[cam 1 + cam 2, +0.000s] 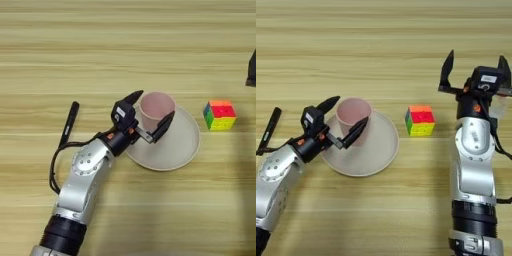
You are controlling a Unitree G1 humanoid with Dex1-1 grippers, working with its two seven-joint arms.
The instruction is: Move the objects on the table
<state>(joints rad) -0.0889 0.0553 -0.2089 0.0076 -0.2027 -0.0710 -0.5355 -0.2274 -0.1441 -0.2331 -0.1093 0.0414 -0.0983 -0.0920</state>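
Note:
A pale pink cup (158, 107) stands upright on the left part of a beige plate (178, 148). My left gripper (149, 110) is open, with one black finger behind the cup's left rim and the other in front of its right side. A black marker pen (69, 124) lies on the table (125, 55) to the left of my left arm. A multicoloured puzzle cube (421, 120) sits right of the plate. My right gripper (474, 67) is held up to the right of the cube, open and with nothing in it.
The wooden table top runs on behind the things. A black cable loops beside my left forearm (52, 172). My right arm (472, 165) fills the right side, close to the cube.

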